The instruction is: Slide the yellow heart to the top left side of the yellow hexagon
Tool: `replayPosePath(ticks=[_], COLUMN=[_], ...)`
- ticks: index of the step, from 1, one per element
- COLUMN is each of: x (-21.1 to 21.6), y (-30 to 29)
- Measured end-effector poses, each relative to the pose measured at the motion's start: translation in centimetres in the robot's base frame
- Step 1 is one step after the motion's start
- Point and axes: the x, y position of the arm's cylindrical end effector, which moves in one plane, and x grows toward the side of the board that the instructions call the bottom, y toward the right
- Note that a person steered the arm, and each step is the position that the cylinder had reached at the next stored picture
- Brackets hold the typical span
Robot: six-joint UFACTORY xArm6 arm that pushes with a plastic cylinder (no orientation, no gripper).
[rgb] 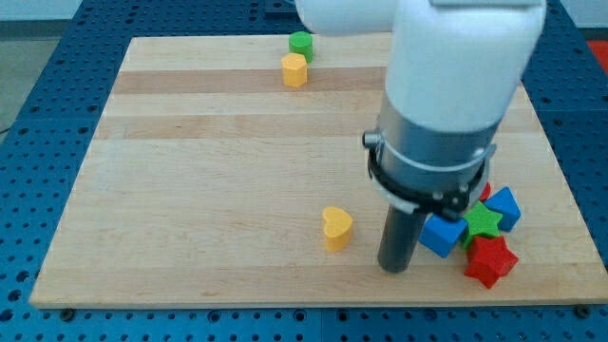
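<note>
The yellow heart (336, 228) lies on the wooden board near the view's bottom, a little right of centre. The yellow hexagon (294, 69) sits near the view's top, with a green block (301, 44) just above it. My tip (394, 267) is down on the board a short way to the right of the yellow heart, slightly lower, with a small gap between them. The arm's white and dark body (446, 114) rises above the rod and hides part of the board's right side.
A cluster of blocks sits right of my tip: a blue block (442, 233), a green star (483, 222), another blue block (504, 206) and a red block (490, 260). The board's bottom edge (313, 302) is close below the heart.
</note>
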Motion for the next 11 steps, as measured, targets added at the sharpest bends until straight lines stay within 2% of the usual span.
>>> replayPosePath(ticks=[1,2,3,4,6,8,9,10,11], x=[-2.4,-8.4,-11.7,-5.9,-4.8,-3.4,-5.1,-9.7,-9.4], y=[-4.8,-5.1,-8.0,-4.5,-4.3,-7.7,-14.5,-20.9,-18.3])
